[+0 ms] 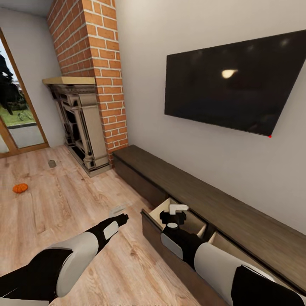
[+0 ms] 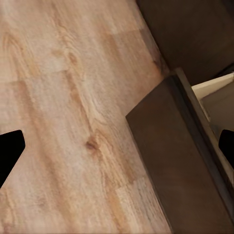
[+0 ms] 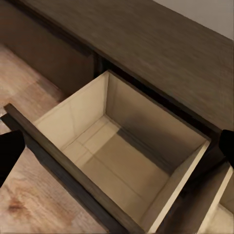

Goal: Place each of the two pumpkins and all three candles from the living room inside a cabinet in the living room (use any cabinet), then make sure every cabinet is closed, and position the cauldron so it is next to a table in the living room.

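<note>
**One Pumpkin Waiting as Drawer Stands Empty**

One pumpkin (image 1: 20, 187) is lying on the floor (image 1: 63, 199) at about nine o'clock of the head view, well apart from both arms. The right gripper (image 1: 172, 215) is hovering over the open drawer (image 3: 122, 161) of the cabinet (image 1: 221, 204), jaws spread and holding nothing; the left gripper (image 1: 123, 219), also spread, is hanging over bare planks beside the drawer front. A small grey object (image 1: 52, 163) near the fireplace (image 1: 80, 123) is too blurred to name. Turning away carelessly is risking a clip on the protruding drawer front.
</note>
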`<state>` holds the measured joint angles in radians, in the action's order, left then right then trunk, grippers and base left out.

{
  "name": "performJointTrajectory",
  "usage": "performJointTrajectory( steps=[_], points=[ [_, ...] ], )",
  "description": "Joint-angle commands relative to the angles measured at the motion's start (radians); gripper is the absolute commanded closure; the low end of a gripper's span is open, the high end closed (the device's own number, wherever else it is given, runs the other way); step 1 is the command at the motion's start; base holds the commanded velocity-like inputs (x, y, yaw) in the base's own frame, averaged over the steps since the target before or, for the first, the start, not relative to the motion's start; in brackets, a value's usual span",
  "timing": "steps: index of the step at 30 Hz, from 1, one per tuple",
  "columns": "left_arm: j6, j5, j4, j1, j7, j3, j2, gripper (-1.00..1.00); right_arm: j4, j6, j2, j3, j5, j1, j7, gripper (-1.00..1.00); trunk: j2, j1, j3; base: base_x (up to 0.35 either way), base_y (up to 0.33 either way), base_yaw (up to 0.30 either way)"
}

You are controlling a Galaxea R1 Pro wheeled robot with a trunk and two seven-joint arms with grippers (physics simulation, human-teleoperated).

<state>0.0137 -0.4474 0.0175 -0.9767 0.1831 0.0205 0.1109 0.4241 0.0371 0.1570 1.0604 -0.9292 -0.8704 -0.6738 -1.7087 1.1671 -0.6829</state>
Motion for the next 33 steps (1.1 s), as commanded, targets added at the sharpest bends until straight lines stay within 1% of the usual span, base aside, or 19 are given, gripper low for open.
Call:
performJointTrajectory(
  steps=[1,12,33],
  points=[
    [0.002,-0.005,0.001,0.000,0.003,0.003,0.001,-1.00,0.001,0.004,-0.001,0.009,-0.010,-0.001,-0.006,-1.00,-0.001,0.000,-0.002,0.000,0.000,0.186],
    [0.002,-0.005,0.001,0.000,0.004,0.003,0.001,-1.00,0.001,0.003,0.008,0.009,-0.010,0.001,-0.006,-1.00,-0.001,0.000,-0.017,0.000,0.000,0.186],
    [0.002,-0.005,0.001,0.000,0.003,0.003,0.004,-1.00,0.001,0.003,0.010,0.009,-0.010,0.004,-0.006,-1.00,-0.001,0.000,-0.044,0.000,0.000,0.186]
  ],
)
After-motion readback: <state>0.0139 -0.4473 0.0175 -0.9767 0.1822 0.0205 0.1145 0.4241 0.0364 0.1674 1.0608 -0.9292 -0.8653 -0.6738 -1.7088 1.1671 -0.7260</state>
